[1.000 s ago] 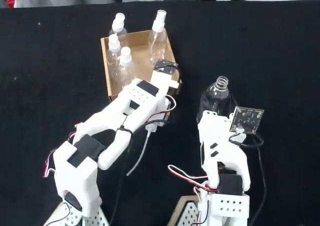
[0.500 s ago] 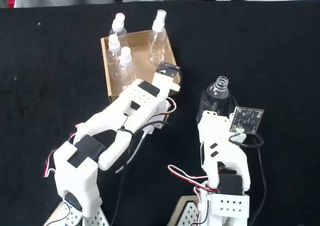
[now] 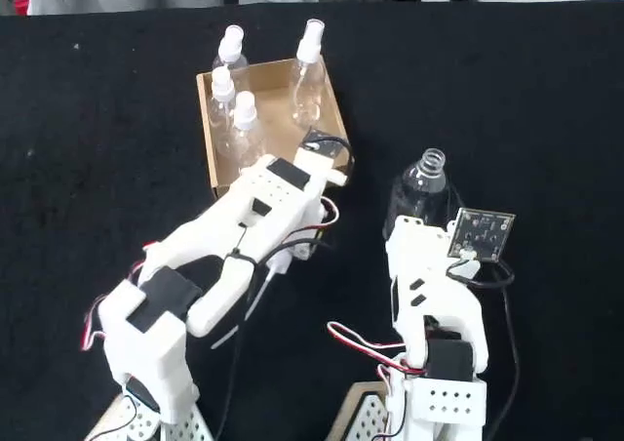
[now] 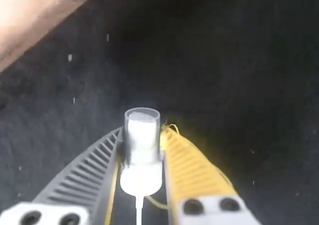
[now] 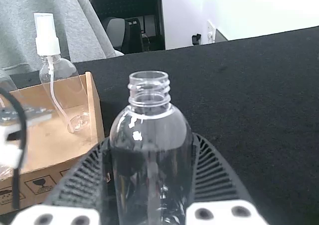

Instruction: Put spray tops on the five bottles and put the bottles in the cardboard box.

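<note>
here, the left gripper (image 4: pixel 142 135) is clamped on a white spray top (image 4: pixel 142 158). its grey finger and its yellow finger press on the collar from either side. the clear cap points away from the wrist, and the thin tube (image 4: pixel 137 212) runs back between the fingers. in the high view the left arm stretches from the near left corner toward the cardboard box (image 3: pixel 206 129). its gripper (image 3: pixel 292 248) sits low over the black table (image 3: pixel 507 90), just beside the box's near wall, and the tube (image 3: pixel 244 309) trails back under the arm.

the right gripper (image 5: pixel 149 144) is closed around the belly of the open bottle (image 5: pixel 149 130), a clear one with a bare threaded neck and no top. seen from above, this open bottle (image 3: pixel 422 189) stands upright to the right of the box and apart from it. whether its base touches the table i cannot tell, since the arm hides it.

four capped bottles (image 3: pixel 244 134) stand upright inside the box, two by the far wall and two toward the left wall. the right wrist view catches one of them (image 5: pixel 52 70) at a far corner, with its white sprayer on and its tube curving down inside.
</note>
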Motion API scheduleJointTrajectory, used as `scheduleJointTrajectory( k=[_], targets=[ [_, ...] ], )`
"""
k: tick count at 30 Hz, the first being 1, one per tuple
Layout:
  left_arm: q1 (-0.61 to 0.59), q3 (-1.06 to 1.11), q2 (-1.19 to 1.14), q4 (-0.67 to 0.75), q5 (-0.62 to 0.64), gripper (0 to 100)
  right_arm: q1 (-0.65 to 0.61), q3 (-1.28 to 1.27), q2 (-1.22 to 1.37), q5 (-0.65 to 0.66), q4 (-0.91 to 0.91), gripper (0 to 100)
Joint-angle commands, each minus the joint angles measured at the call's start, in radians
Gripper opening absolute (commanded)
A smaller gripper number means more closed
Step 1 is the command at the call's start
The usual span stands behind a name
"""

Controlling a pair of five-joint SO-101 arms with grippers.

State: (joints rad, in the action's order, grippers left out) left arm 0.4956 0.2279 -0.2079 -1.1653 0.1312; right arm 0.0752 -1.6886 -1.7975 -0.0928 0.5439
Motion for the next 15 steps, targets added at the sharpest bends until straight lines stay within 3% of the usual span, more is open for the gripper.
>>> scheduleJointTrajectory(
  k=[1,15],
  targets=[
    [-0.004,0.027,0.141,-0.006,-0.005,3,0.025,0.004,-0.097,-0.002,-0.032,4.9],
    [-0.004,0.208,0.500,-0.002,-0.005,3,0.018,0.031,-0.097,-0.003,-0.029,4.9]
  ],
)
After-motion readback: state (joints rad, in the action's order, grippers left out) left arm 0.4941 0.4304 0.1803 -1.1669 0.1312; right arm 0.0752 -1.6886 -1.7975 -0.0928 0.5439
